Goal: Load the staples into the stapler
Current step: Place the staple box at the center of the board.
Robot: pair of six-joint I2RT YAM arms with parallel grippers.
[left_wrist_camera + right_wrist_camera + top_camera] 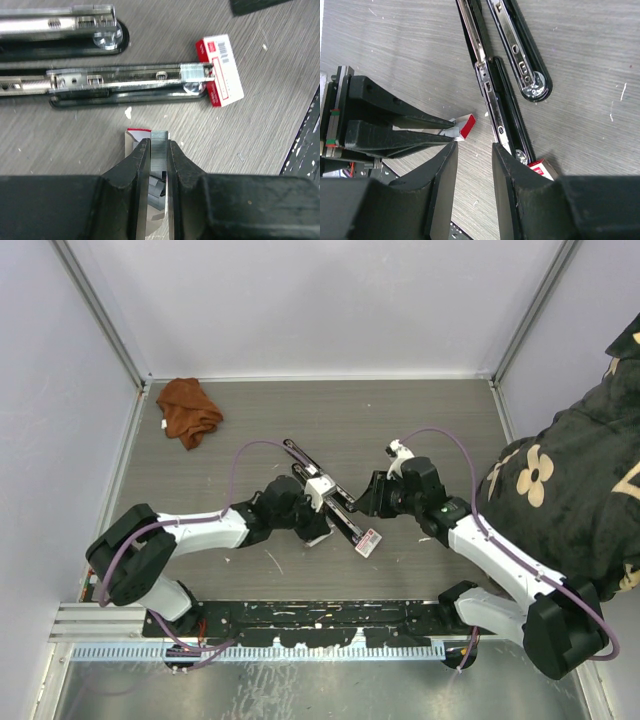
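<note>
Two-finger left claw (158, 150) pinches ribbed grey staples (160, 137); right claw (474, 150) spread near chrome stapler (487, 90).

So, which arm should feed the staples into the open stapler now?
Left. The left gripper is shut on the silvery-grey staple strip beside the open black-and-chrome stapler; the right gripper is open, empty.

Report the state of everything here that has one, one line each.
stapler: swung fully open, lying flat, channel exposed.
staple strip: pinched in the left claw, not yet in the stapler.
left claw: shut on the staple strip.
right claw: open, empty.
red-and-white box: lying flat at the stapler's tip.
cloth: crumpled, far from both claws.
</note>
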